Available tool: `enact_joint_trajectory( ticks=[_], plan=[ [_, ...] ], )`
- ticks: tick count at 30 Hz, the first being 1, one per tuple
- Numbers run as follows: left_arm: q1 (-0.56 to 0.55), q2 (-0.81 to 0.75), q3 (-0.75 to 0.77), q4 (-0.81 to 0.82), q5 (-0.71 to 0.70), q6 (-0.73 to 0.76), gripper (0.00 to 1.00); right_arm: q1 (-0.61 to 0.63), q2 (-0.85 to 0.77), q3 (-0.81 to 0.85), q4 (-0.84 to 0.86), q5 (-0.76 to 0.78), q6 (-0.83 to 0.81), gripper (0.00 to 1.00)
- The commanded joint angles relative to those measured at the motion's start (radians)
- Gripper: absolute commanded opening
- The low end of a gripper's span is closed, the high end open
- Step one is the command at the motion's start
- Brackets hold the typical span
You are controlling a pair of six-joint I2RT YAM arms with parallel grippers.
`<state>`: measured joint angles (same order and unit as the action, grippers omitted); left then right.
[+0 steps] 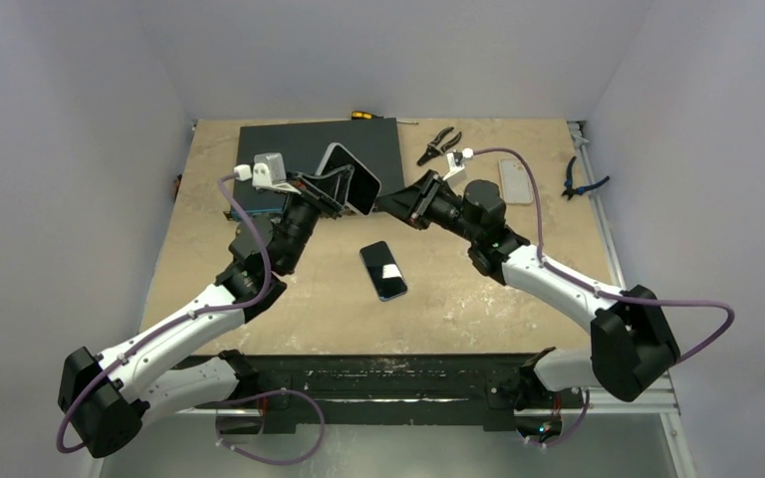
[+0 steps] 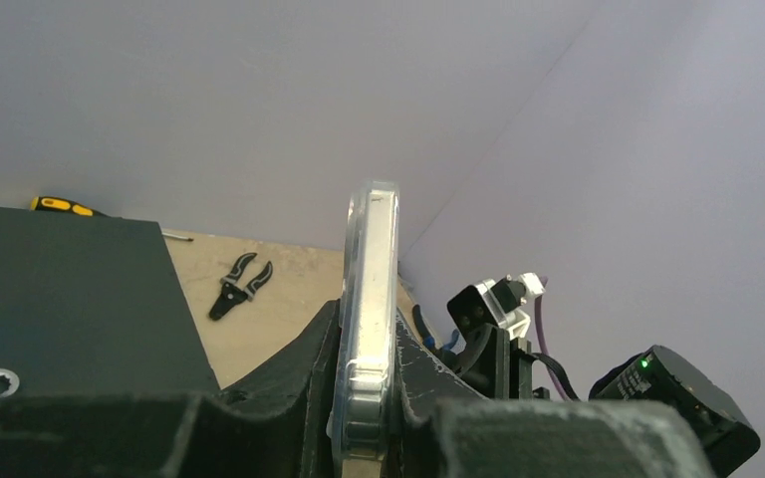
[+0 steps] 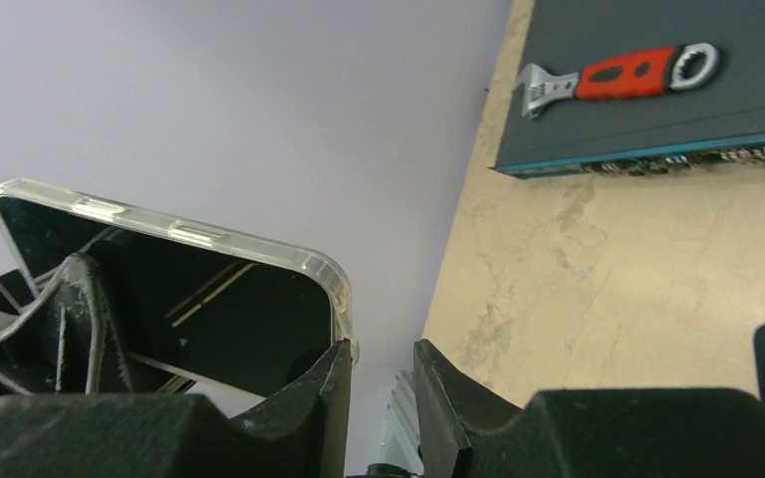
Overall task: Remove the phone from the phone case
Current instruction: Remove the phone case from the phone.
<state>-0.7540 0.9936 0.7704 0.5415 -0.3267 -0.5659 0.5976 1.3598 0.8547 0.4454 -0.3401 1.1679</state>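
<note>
Although its lower end is hidden behind the fingers, the clear phone case (image 2: 369,299) stands on edge above the table (image 1: 478,299), pinched between the left gripper's (image 1: 331,191) jaws, a dark phone (image 3: 239,319) inside it. The right gripper (image 3: 379,363) sits at its corner with jaws slightly apart; whether it touches is unclear. A second phone (image 1: 383,270) lies below.

Pale lilac walls (image 1: 379,50) around a beige tabletop (image 1: 478,299)

Two phones (image 1: 382,270) (one in a case (image 3: 199,235)), two pliers (image 1: 439,144) (image 1: 583,179), one screwdriver (image 1: 362,116), one wrench (image 3: 618,75).
</note>
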Motion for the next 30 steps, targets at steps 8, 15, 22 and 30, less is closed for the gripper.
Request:
enact_joint_trajectory(
  ticks=[8,15,22,30],
  plan=[
    [-0.077,-0.019,-0.003,0.431,0.18,-0.376,0.0,0.014,0.044,-0.055,0.339,-0.186,0.041,0.32],
    [-0.077,0.035,-0.038,0.47,0.179,-0.456,0.0,0.018,0.053,0.04,0.194,-0.276,-0.034,0.32],
    [-0.078,0.086,0.015,0.482,0.23,-0.466,0.0,0.02,0.084,0.158,-0.21,-0.205,-0.211,0.29],
    [-0.079,0.146,0.05,0.523,0.297,-0.554,0.0,0.032,0.103,0.151,-0.088,-0.272,-0.167,0.31]
  ],
)
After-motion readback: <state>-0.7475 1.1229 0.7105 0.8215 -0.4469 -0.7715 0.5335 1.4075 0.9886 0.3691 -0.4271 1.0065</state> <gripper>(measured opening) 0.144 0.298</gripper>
